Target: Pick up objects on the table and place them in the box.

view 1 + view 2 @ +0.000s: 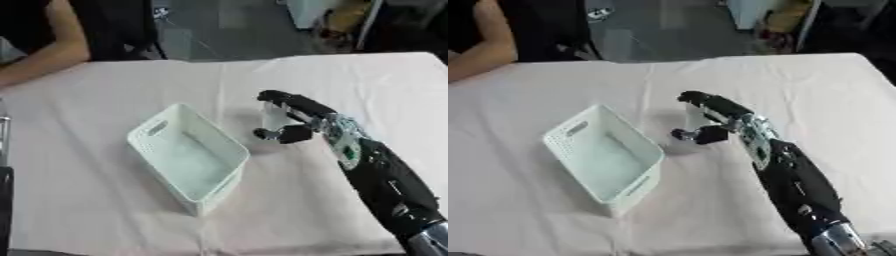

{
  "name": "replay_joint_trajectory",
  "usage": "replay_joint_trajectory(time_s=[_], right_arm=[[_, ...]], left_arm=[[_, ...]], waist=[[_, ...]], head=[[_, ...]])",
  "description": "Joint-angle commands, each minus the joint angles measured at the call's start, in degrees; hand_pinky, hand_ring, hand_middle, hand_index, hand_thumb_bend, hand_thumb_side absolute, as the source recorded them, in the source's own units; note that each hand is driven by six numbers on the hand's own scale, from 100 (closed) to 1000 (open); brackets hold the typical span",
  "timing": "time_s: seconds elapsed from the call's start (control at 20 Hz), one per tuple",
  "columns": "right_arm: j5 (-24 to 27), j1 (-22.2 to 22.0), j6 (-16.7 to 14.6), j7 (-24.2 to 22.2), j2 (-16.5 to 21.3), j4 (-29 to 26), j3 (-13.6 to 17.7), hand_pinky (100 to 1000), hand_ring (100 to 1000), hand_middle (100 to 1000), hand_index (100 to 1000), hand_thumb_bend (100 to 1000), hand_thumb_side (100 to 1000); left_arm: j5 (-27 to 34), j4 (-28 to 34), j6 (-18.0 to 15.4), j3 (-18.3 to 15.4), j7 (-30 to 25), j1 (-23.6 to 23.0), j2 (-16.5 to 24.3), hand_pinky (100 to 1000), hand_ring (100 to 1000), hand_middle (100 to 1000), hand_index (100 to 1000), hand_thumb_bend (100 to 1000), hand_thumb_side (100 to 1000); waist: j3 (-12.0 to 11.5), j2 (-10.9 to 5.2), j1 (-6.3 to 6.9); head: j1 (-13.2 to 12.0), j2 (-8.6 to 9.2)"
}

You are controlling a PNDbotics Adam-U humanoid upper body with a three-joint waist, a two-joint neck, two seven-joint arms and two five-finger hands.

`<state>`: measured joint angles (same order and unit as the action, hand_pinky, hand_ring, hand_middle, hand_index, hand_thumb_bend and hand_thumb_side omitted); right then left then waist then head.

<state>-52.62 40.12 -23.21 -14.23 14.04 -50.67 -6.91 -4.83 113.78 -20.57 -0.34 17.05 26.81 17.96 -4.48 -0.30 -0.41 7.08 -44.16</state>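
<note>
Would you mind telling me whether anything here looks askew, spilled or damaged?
Only the box sits askew, turned diagonally to the table edges; it looks empty and undamaged. The right hand curls round a pale, see-through object beside it. Nothing looks spilled.

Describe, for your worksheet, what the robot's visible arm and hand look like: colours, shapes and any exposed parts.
Only the right arm shows in full. Its forearm is a bulky black shell, tapering toward the wrist, with a silver joint at the lower end. Near the wrist sits an exposed patch of silver metal and green parts. The right hand has slim black fingers and thumb.
</note>
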Motion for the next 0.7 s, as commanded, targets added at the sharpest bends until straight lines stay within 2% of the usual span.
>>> replay_joint_trajectory(time_s=[0.05,0.25,0.3,0.45,0.5,0.55,0.65,0.7], right_arm=[[-0.4,0.3,-0.7,-0.1,0.0,0.4,-0.3,753,957,969,948,427,732],[-0.6,0.2,-1.5,-0.5,-0.1,0.4,-0.6,628,851,900,882,337,634],[-0.6,0.1,-1.6,-0.7,-0.1,0.4,-0.7,561,795,856,848,273,577],[-0.8,0.1,-1.9,-1.4,-0.2,0.2,-0.9,389,640,766,762,163,460],[-0.8,0.1,-1.9,-1.5,-0.2,0.1,-0.9,404,656,774,770,174,472],[-0.7,0.0,-1.9,-1.5,-0.2,0.0,-0.9,280,499,676,686,100,354],[-0.5,-0.1,-1.7,-1.5,-0.3,0.0,-0.9,192,393,571,579,100,230],[-0.4,-0.2,-1.5,-1.5,-0.3,0.1,-1.0,198,401,580,590,100,243]], left_arm=[[-0.1,0.8,0.0,0.0,-0.1,1.1,0.3,553,600,655,785,145,705],[-0.1,0.8,0.0,0.0,-0.1,1.2,0.3,553,600,656,785,147,704],[-0.1,0.8,0.0,0.0,-0.1,1.2,0.3,553,600,656,785,147,704],[-0.1,0.8,-0.1,0.0,-0.1,1.1,0.3,553,600,656,785,147,704],[-0.1,0.8,-0.1,0.0,-0.1,1.1,0.3,553,600,656,785,147,704],[-0.1,0.8,-0.1,0.0,-0.1,1.1,0.3,553,600,656,785,147,704],[-0.1,0.8,-0.1,0.0,-0.1,1.1,0.3,553,601,656,785,148,704],[-0.1,0.8,-0.1,0.0,-0.1,1.1,0.3,553,601,656,785,148,704]], waist=[[-0.1,-0.36,0.2],[-0.1,-0.38,0.21],[-0.1,-0.39,0.21],[-0.1,-0.43,0.2],[-0.1,-0.44,0.19],[-0.1,-0.45,0.19],[-0.1,-0.47,0.17],[-0.1,-0.48,0.17]], head=[[-0.1,0.05],[-0.1,0.05],[-0.1,0.05],[-0.1,0.05],[0.0,0.05],[0.0,0.05],[-0.1,0.06],[-0.1,0.08]])
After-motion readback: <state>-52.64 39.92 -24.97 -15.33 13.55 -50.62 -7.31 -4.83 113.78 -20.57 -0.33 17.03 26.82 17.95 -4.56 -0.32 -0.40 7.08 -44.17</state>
